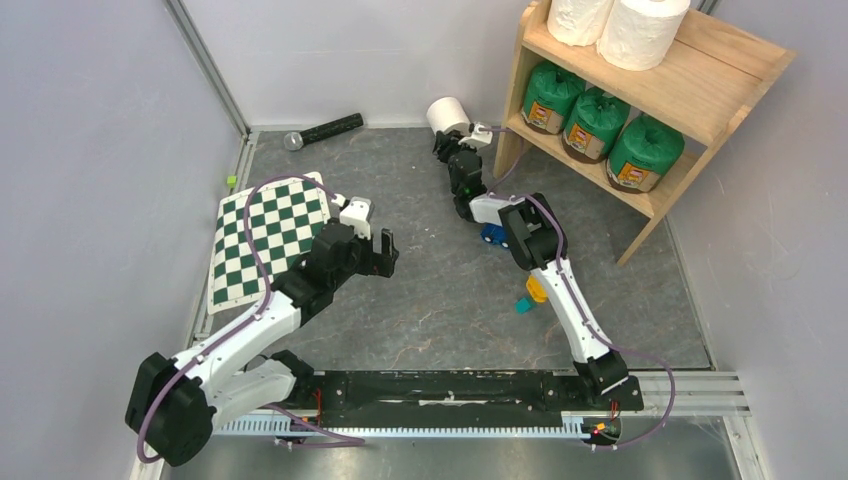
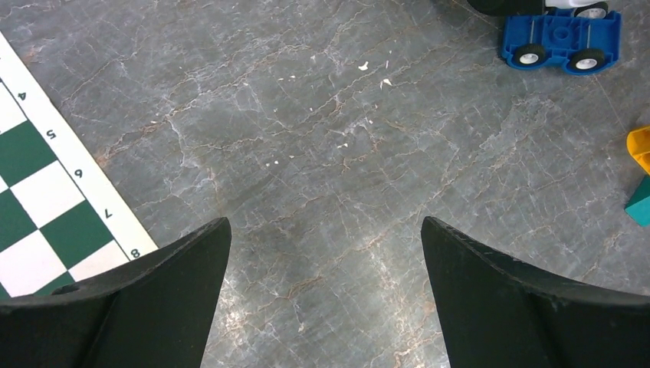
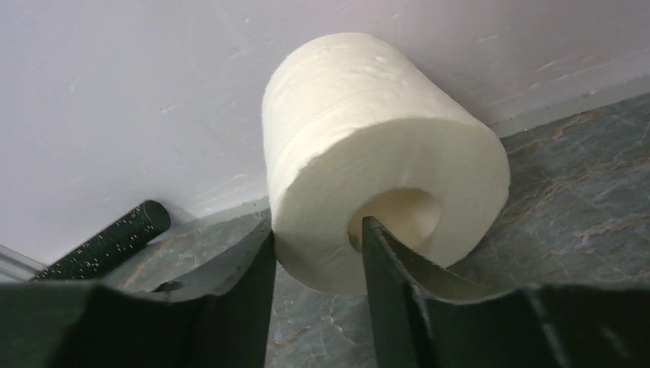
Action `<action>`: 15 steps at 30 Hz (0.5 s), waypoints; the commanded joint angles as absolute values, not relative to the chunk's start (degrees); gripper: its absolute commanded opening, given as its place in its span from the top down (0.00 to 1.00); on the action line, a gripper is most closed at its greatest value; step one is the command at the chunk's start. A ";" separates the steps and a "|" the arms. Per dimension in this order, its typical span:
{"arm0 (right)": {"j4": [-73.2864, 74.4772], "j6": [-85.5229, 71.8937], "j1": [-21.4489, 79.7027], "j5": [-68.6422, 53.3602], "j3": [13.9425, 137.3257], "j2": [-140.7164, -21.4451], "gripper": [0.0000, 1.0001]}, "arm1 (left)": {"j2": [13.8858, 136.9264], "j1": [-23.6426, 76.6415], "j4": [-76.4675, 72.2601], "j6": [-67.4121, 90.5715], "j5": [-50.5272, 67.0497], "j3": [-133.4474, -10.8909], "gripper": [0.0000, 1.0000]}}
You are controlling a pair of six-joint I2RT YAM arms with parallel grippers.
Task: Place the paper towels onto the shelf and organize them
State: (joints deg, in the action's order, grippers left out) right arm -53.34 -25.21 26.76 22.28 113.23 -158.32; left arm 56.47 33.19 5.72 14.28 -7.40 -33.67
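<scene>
Pinching the bare white roll [image 3: 368,138] on the far worktop [image 1: 430,290], just left of the shelf [image 1: 700,70], my right tool [image 3: 316,226] is clenched on its wall, one finger inside the hollow core. I judge the roll light, soft and crushable, so grip this wall gently. My left tool [image 2: 323,222] hangs released.

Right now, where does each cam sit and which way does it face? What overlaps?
Top external: above and behind the bases, looking down on the table; left arm and right arm show whole.
Left wrist: on the left arm, facing down at the table; open jaws at bottom, checkerboard mat left, blue toy car top right.
Right wrist: low, facing the back wall; jaws clamp the wall of the bare white roll, one inside its core.
Shared: top external also sees mat, car and roll.
</scene>
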 commanded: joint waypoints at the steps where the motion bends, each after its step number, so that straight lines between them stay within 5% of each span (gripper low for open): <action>1: -56.28 -26.52 25.24 21.55 115.72 -158.85 0.62 | 57.87 33.07 0.20 11.50 -9.45 -34.75 0.00; 7: -60.19 -25.75 25.28 18.30 108.44 -153.47 0.91 | 57.71 33.05 -1.41 10.22 -10.38 -35.37 0.00; 15: -66.30 -23.77 28.40 13.58 86.79 -136.62 0.99 | 53.69 32.97 -0.40 8.33 -12.57 -35.84 0.00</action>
State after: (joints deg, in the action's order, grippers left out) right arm -60.51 -25.67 26.24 16.84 93.91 -147.50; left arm 57.08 33.19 2.39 11.92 -10.02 -33.69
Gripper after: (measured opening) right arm 0.234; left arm 0.994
